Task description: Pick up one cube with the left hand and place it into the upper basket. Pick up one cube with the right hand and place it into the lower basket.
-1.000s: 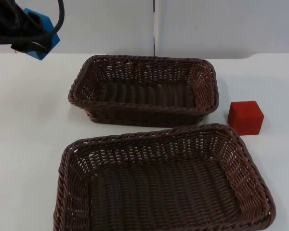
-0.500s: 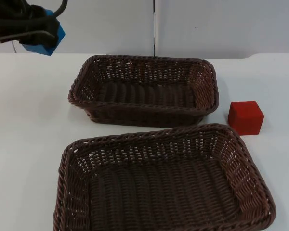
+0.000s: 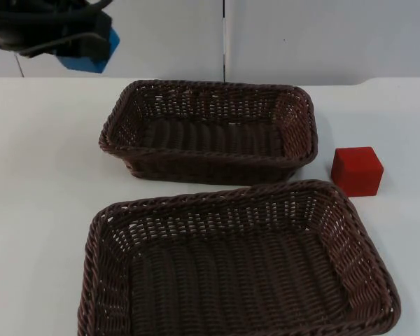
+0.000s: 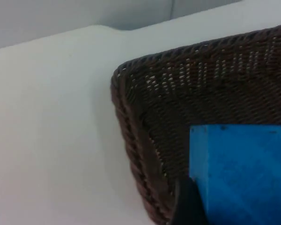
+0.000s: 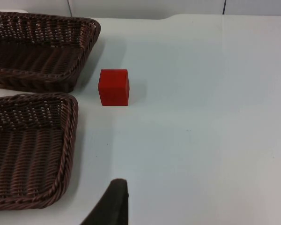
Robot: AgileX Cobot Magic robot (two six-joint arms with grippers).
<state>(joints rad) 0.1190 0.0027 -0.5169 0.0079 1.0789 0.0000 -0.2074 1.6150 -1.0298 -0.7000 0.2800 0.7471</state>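
White table (image 3: 42, 210), lower basket (image 3: 238, 262) nearest the camera, upper basket (image 3: 208, 129) behind it, my left gripper (image 3: 80, 43) raised by that basket's far-left corner, clenched on the blue cube (image 4: 241, 173), red cube (image 5: 114, 87) resting beside both baskets, my right gripper (image 5: 113, 202) waiting well short of it, finger state unclear.

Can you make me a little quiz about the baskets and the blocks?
1. True or false: the red cube lies inside the lower basket.
2. What colour is the cube held by the left end effector?
3. The red cube sits A) on the table beside the upper basket, B) on top of the blue cube.

Key: 1 false. 2 blue. 3 A.
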